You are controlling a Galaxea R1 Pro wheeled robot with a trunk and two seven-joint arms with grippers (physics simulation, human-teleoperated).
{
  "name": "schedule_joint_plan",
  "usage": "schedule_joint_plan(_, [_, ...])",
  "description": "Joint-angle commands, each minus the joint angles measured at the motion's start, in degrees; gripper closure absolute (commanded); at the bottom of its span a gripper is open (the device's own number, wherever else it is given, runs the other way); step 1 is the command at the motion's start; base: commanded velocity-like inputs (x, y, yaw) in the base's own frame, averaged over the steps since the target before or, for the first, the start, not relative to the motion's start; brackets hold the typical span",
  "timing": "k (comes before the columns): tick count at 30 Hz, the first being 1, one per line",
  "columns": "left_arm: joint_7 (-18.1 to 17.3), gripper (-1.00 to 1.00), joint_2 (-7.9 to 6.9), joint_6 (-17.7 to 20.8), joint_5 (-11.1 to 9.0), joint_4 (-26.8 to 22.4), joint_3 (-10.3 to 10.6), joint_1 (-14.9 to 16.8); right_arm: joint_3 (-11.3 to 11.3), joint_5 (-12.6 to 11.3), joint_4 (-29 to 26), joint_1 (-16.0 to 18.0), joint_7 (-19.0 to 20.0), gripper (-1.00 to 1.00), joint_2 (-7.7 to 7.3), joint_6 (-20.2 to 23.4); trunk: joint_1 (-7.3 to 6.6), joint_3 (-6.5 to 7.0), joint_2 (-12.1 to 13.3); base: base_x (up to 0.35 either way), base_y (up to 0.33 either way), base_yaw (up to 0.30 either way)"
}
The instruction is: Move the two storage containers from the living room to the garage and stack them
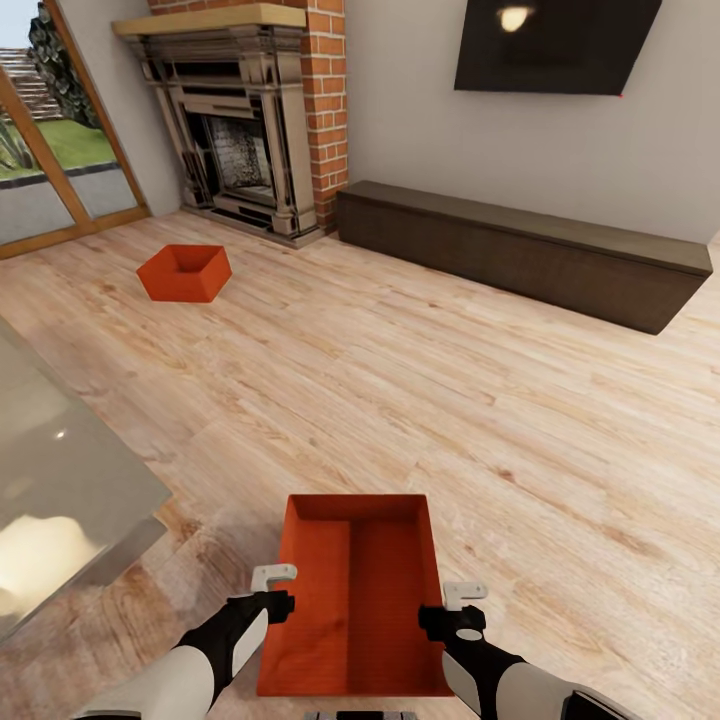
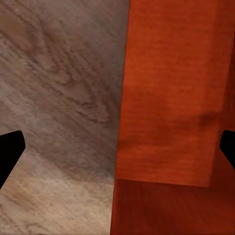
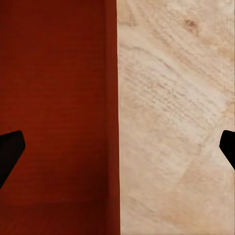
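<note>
We note a plain-walled orange-red bin [image 1: 355, 600] on grained plank floor [image 1: 520, 400], each claw, left [image 1: 272, 590] and right [image 1: 455, 608], spread astride a wall, glass table [image 1: 60, 470] left, twin bin [image 1: 185, 272] by the brick fireplace [image 1: 240, 120].

A: What do we log for the far wall?
B: We see a brick fireplace [image 1: 245, 130] with a pale wood mantel [image 1: 210, 18]. Right of it a dark screen [image 1: 555, 42] hangs on the wall, a light reflected in it, above a long, low dark bench [image 1: 520, 250].

A: And the left side?
B: Wood-framed glass doors [image 1: 60, 150] showing grass and steps outside. Nearer us, a glass table [image 1: 60, 480] corner catches glare.
</note>
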State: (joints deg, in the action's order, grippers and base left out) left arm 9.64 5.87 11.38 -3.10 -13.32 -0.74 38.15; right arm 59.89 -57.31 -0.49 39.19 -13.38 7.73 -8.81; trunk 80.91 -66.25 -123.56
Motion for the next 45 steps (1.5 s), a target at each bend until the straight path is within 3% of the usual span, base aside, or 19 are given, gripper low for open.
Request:
schedule_joint_plan(1, [0.20, -1.00, 0.02, 0.31, -0.33, -0.13, -0.05, 0.00, 0.49, -0.52, -0.03, 0.01, -0.19, -1.00, 0.01, -0.09, 0.22, -0.22, -0.43, 0.000, 0.000, 0.000])
schedule_joint_plan(14, [0.20, -1.00, 0.02, 0.31, -0.33, -0.13, -0.05, 0.00, 0.49, -0.52, -0.03, 0.01, -0.16, -1.00, 0.01, -0.10, 3.07, -2.56, -5.64, 0.000, 0.000, 0.000])
schedule_joint_plan(24, [0.20, -1.00, 0.01, 0.31, -0.33, -0.13, -0.05, 0.00, 0.49, -0.52, -0.03, 0.01, -0.16, -1.00, 0.01, -0.07, 3.07, -2.56, -5.64, 0.000, 0.000, 0.000])
schedule_joint_plan(31, [0.20, -1.00, 0.02, 0.31, -0.33, -0.13, -0.07, 0.00, 0.49, -0.52, -0.03, 0.01, -0.16, -1.00, 0.01, -0.06, 4.61, -3.81, -8.45, 0.000, 0.000, 0.000])
schedule_joint_plan(45, [0.20, -1.00, -0.06, 0.31, -0.42, -0.13, -0.14, 0.00, 0.49, -0.52, -0.03, 0.01, -0.16, -1.00, 0.01, -0.06, 4.83, -3.99, -8.85, 0.000, 0.000, 0.000])
